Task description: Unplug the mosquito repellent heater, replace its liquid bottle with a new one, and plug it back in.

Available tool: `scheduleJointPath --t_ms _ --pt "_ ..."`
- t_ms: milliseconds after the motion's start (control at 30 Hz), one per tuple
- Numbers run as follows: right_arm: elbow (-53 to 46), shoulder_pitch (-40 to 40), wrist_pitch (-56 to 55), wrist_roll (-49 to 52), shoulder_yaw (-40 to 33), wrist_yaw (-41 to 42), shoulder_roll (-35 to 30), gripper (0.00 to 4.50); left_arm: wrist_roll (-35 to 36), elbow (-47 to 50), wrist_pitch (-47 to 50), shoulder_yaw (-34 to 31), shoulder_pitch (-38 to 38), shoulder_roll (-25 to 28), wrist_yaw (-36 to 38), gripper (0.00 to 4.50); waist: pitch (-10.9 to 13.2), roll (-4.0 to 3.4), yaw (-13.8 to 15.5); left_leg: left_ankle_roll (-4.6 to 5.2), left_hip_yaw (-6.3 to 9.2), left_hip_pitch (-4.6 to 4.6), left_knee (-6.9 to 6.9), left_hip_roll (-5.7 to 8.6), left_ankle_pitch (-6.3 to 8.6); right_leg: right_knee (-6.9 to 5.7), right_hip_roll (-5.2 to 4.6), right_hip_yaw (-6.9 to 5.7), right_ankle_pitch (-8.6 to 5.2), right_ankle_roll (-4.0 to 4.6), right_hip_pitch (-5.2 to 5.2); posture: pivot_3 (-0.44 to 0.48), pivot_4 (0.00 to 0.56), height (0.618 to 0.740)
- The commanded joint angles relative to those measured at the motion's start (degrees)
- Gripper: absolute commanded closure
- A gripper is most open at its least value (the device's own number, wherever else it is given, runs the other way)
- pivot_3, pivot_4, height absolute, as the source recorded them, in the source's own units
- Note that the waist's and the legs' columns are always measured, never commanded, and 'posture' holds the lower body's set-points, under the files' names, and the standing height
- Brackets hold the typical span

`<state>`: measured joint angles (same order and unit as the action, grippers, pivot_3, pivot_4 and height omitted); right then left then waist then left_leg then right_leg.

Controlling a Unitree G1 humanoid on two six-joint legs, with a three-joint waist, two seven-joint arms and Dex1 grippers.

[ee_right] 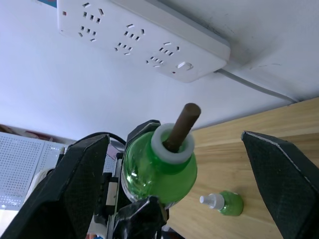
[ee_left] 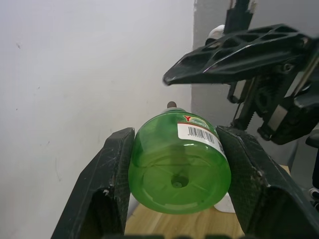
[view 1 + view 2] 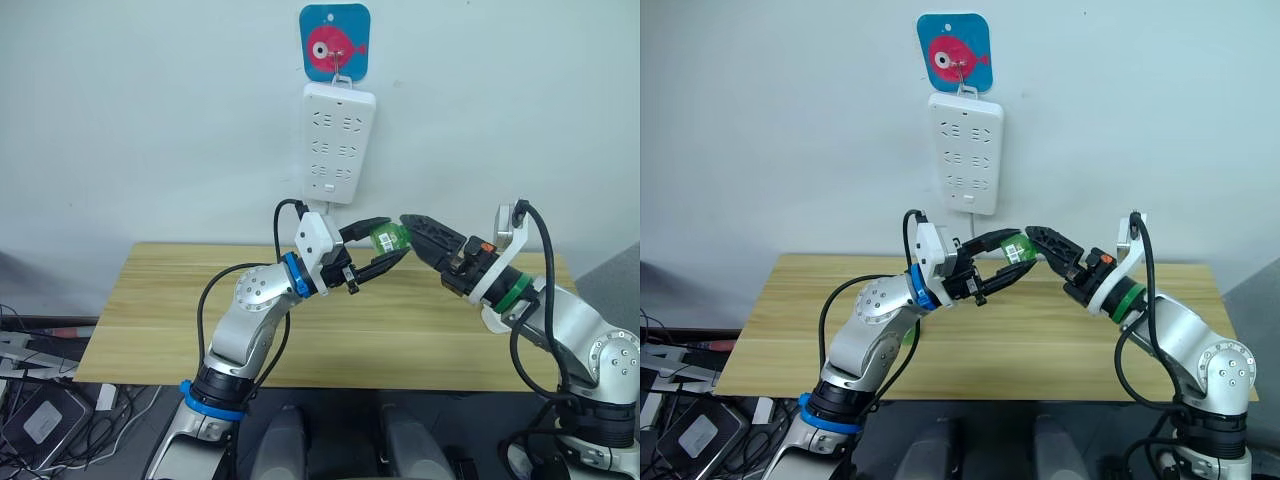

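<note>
- Your left gripper (image 3: 383,251) has black fingers, and the bottle (image 2: 179,162) between them is clear green.
- That bottle carries a white label with a black barcode and a touch of red; its collar is white and its wick (image 1: 182,124) brown.
- You see a second green bottle (image 1: 224,202) with a white cap on the desk (image 3: 180,300), which is pale striped wood.
- Your right gripper (image 3: 425,233) is black too.
- The power strip (image 3: 337,142) is white, hung from a blue plaque (image 3: 335,40) showing a pink fish.
</note>
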<state>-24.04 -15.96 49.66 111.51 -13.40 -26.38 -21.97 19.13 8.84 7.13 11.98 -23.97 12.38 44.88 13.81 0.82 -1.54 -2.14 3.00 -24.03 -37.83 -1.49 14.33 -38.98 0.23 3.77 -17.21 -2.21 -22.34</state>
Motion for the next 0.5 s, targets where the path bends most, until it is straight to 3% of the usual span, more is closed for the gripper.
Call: scheduleJointPath --t_ms 33,133,400,500 --pt "-2.74 -0.13 -2.14 1.49 1.15 0.76 -0.78 0.05 0.76 3.17 -0.7 0.43 0.34 -0.12 0.67 2.23 0.02 0.0 0.0 0.0 0.0 0.0 0.0 0.0 0.0 0.0 0.0 0.0 0.0 0.0 0.0 0.066 0.254 0.74" --pt "-2.93 0.09 -3.77 1.49 1.92 0.11 -0.73 0.6 0.6 3.23 -0.72 0.5 0.36 -0.3 0.73 2.23 0.05 0.01 0.01 0.0 0.0 0.0 0.0 0.0 0.0 0.01 0.0 0.0 0.0 0.0 0.0 0.068 0.256 0.74" --pt "-3.27 0.13 -4.97 1.49 3.47 0.49 -1.33 3.53 0.2 3.92 -0.69 0.85 1.1 -0.63 0.62 2.23 0.16 0.01 0.02 0.0 0.02 0.0 0.01 -0.01 0.0 0.02 0.0 0.02 0.0 0.0 0.0 0.067 0.257 0.74" --pt "-3.5 0.27 -4.95 1.49 3.66 0.97 -1.22 3.68 0.06 3.86 -0.51 0.83 1.02 -0.63 0.44 2.23 0.17 0.01 0.02 0.0 0.05 0.0 0.02 -0.01 0.0 0.02 0.0 0.03 -0.01 0.0 -0.01 0.067 0.257 0.74"
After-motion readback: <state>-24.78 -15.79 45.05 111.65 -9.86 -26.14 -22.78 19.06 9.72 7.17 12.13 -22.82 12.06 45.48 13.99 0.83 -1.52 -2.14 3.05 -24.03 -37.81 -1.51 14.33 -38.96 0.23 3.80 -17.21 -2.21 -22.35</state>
